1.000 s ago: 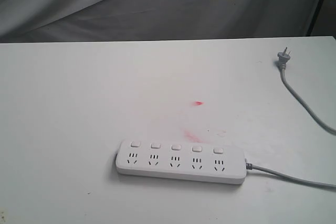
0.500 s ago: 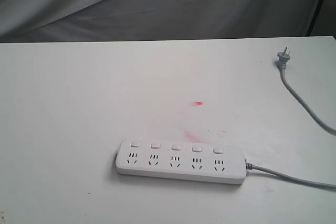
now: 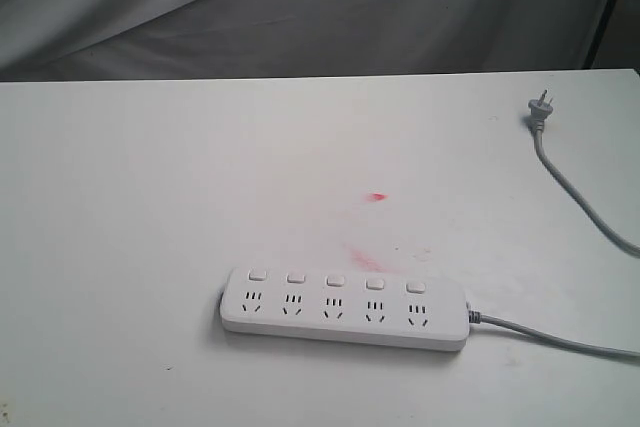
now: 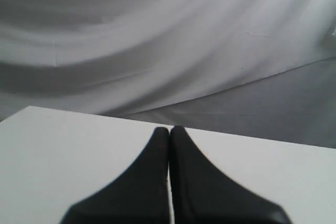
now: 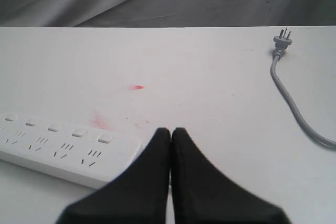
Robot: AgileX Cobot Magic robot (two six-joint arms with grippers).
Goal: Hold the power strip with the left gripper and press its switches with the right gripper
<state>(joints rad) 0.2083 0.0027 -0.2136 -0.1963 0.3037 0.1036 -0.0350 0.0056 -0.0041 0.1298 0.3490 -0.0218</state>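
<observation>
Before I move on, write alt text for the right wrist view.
The right arm's black jaws, shut and empty, fill the foreground beside one end of a white power strip lying flat on a white table. Its square switches face up; red smudges mark the table nearby, and a grey plug with its cord lies well apart.

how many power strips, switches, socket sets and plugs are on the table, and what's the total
power strip: 1
switches: 5
socket sets: 5
plug: 1
total: 12
</observation>
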